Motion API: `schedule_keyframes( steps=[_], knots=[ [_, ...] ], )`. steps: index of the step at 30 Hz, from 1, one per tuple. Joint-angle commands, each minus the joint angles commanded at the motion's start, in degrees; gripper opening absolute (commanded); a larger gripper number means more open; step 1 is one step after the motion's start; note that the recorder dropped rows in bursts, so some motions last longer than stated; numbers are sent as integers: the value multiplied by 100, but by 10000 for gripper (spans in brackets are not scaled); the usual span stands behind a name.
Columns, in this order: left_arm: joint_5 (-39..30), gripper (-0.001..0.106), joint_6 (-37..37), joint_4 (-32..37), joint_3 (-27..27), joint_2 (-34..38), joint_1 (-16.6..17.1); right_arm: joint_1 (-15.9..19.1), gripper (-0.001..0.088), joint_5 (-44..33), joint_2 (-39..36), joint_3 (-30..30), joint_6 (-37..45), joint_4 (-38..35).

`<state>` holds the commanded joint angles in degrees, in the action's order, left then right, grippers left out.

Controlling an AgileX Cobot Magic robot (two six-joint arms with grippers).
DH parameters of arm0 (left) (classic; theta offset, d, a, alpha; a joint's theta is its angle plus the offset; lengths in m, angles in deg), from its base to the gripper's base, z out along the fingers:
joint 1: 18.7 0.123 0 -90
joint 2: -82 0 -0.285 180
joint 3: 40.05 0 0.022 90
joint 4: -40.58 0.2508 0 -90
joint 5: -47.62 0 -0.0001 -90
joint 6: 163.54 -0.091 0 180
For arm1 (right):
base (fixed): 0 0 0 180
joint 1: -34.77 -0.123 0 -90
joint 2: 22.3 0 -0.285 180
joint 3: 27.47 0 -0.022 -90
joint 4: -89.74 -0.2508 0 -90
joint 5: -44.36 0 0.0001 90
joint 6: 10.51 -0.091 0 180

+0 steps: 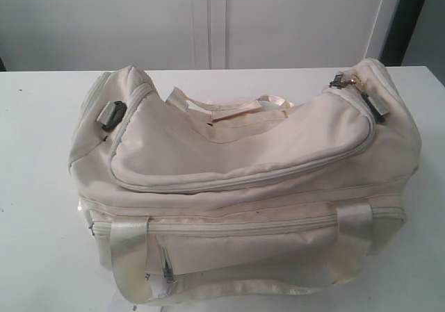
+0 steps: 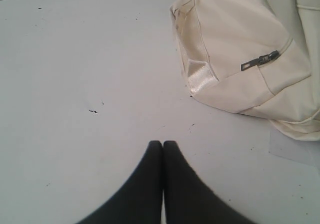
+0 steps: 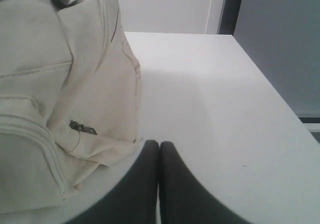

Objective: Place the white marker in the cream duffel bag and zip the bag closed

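The cream duffel bag (image 1: 243, 180) sits in the middle of the surface (image 1: 35, 187), long side toward the exterior camera. It is soft and a little slumped. Its curved top flap (image 1: 229, 145) lies down flat, edged by a zip line. At one end of the flap, a cluster of metal zip pulls (image 1: 342, 81) sits with a small gold-coloured piece. A black buckle (image 1: 111, 115) shows on each end of the bag. Shiny satin strap handles (image 1: 128, 246) run down the front, one either side of a long front pocket zip (image 1: 243, 226), and a second handle (image 1: 236, 107) lies behind the flap. Faint dark specks mark the fabric.

The surface is plain white with a few tiny dark flecks. Behind the bag stand white panelled doors (image 1: 208, 20), and beside them a dark vertical strip (image 1: 410, 13).

The left gripper (image 2: 162, 144) has its black fingers pressed together with nothing between them. It is over bare surface just off one end of the bag, near a corner with a dark zip pull (image 2: 260, 60). The right gripper (image 3: 159, 144) is likewise closed tight and empty at the bag's other end. It is close beside the fabric, where another small zip pull (image 3: 82, 128) hangs.
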<state>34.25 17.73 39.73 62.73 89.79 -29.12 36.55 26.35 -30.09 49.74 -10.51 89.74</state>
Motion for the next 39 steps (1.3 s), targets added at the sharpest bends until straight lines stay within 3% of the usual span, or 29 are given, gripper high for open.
schedule_keyframes(
  steps=[39],
  knots=[
    [0, 0, 0, 0, 0, 0, 0, -78, 0, -119, 0, 0, 0, 0]
  ],
)
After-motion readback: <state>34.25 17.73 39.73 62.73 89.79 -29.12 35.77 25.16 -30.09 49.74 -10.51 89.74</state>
